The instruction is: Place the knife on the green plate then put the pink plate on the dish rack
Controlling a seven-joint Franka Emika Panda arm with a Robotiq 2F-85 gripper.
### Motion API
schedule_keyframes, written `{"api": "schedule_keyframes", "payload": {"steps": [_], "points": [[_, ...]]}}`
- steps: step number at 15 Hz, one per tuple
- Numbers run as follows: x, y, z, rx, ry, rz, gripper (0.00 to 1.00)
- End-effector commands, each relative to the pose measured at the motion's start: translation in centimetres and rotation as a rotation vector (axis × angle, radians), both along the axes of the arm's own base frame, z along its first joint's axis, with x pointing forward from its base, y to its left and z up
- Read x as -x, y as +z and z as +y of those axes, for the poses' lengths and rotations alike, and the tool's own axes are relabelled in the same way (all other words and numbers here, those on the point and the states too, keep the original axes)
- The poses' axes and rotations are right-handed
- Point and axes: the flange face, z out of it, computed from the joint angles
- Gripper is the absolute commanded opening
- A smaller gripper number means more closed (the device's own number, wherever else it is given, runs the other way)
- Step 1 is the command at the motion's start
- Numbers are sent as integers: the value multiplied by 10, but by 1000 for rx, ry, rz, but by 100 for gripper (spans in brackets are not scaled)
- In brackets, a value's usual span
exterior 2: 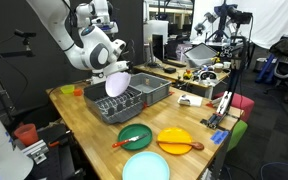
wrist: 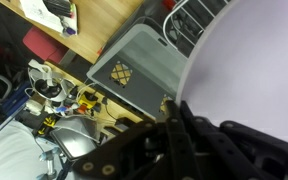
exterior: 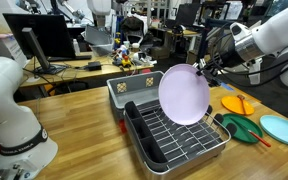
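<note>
My gripper [exterior: 201, 67] is shut on the rim of the pink plate [exterior: 184, 95] and holds it upright over the dish rack [exterior: 174, 135], its lower edge close to the wires. The same plate shows in an exterior view [exterior 2: 116, 84] above the rack [exterior 2: 124, 106] and fills the right of the wrist view [wrist: 249, 70], with the fingers [wrist: 174, 110] closed on its edge. The green plate [exterior: 239, 128] lies on the table beside the rack with the red-orange knife [exterior: 251, 133] on it; both also show in an exterior view, the green plate [exterior 2: 134, 136] and the knife [exterior 2: 127, 140].
A grey plastic tub [exterior: 134, 92] stands behind the rack and shows in the wrist view [wrist: 139, 70]. An orange plate [exterior: 237, 103] and a pale turquoise plate [exterior: 282, 130] lie near the green plate. Another white robot base [exterior: 14, 120] stands at the table's end. Cluttered desks lie beyond.
</note>
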Motion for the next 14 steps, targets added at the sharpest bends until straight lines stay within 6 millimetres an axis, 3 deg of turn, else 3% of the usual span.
{"api": "schedule_keyframes", "payload": {"steps": [1,6,14], "points": [[-5,0,11,22,48,-24,1],[-15,4,20,35,79,-54,1],[-33,-14,19,52,88,-47,1]]}}
